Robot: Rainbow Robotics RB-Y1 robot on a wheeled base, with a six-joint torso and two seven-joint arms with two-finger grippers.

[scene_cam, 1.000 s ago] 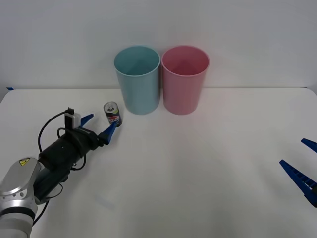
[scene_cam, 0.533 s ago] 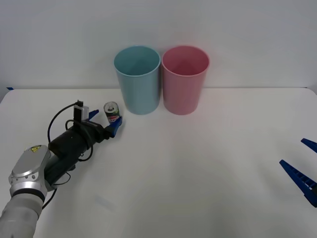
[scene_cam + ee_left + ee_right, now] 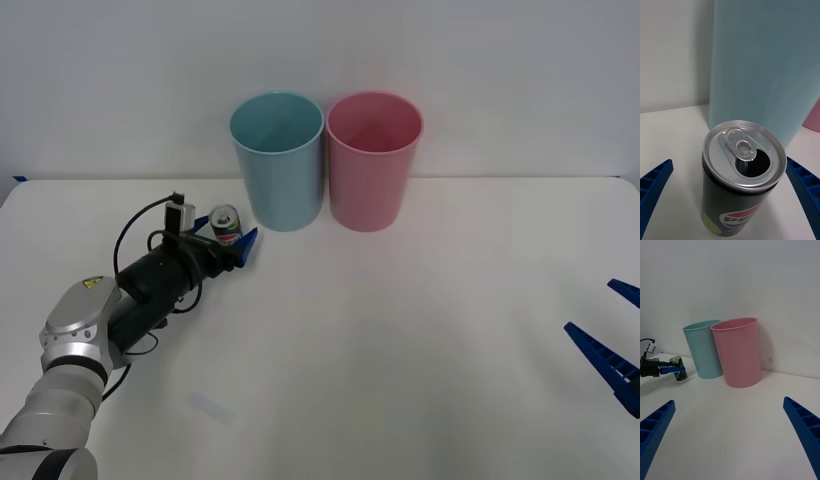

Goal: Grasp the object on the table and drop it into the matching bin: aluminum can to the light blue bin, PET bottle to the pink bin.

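left hand (image 3: 226, 243) reaches low, released, fingers either side of the can (image 3: 227, 225).

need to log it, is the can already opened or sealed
Opened: the aluminum can stands upright, its tab lifted over a dark open mouth hole.

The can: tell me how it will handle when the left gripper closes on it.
The can is already opened, so it is probably light and may dent under a hard squeeze. Its smooth round wall could slip between the left gripper's open fingers. Standing upright on the table, a sideways nudge might tip it.
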